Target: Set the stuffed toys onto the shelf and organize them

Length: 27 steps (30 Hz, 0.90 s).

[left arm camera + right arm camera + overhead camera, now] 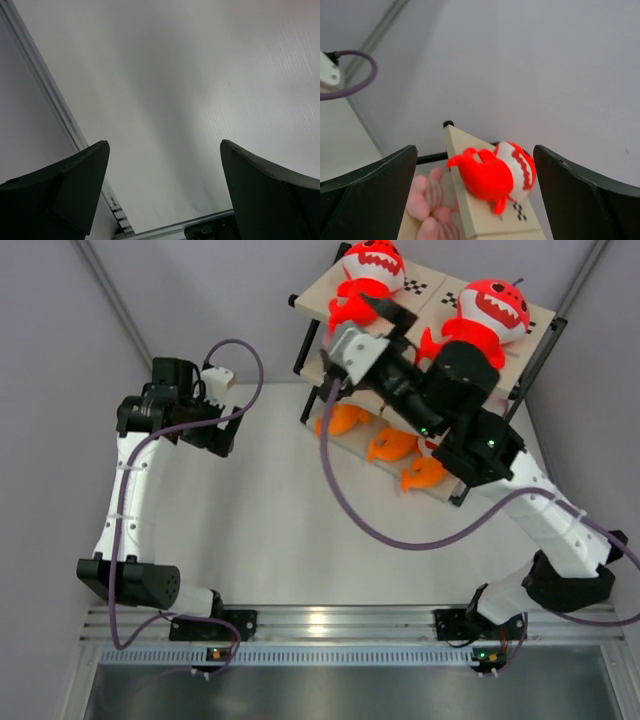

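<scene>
1. White surface point(280, 530), grey walls point(60, 320) round it.
2. Far right corner: shelf point(318, 292), slanted cream boards on a black frame, checkered strips on the top board.
3. Top board: two red toys side by side, left shark point(372, 265) and right shark point(492, 308), white toothy mouths turned up to the overhead camera.
4. Lowest board: three orange sharks point(392, 445) in a row, partly hidden by the right arm point(540, 510).
5. Board below the top one: pink plush point(427, 200), striped, seen only in the right wrist view; which tier exactly, cannot tell.
6. Over the shelf's left half: right tool point(475, 147), released, fingers spread wide, grasping nothing. Left shark shows between the fingers in the wrist view, lying on the top board beside a checkered strip; contact cannot be told.
7. Above the left part of the surface: left tool point(165, 150), released, fingers wide apart, nothing between them, well apart from the shelf.
</scene>
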### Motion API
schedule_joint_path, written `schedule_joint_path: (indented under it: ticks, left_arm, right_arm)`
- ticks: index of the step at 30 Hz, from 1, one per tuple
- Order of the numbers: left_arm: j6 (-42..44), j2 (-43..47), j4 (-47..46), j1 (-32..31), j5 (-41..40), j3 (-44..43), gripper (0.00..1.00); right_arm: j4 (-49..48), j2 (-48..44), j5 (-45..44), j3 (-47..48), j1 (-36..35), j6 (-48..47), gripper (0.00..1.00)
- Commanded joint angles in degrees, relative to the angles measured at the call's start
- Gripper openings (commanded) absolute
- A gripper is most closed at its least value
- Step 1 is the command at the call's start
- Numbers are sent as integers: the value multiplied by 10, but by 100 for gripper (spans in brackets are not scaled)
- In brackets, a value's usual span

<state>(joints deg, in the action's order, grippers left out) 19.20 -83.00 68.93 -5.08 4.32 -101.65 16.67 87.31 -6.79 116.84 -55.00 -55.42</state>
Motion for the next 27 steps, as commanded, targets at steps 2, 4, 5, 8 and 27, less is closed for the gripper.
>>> schedule_joint_path:
  ticks: [2,4,5,8,27]
  left_arm:
    - [4,14,0,-1,17,4,98]
    - [5,16,0,-2,19,8,98]
    - [6,16,0,-1,20,9,98]
    - [5,19,0,-2,23,13,98]
    - [8,38,-1,-2,56,59,98]
  right_arm:
    - [-74,-94,-212,-61,8,186,98]
    - [-69,-129,-308,-96,9,232,97]
    - [-61,-142,-330,-106,11,251,96]
    - [-14,-211,-336,-157,52,352,92]
    - [117,-93,28,-45,479,627,79]
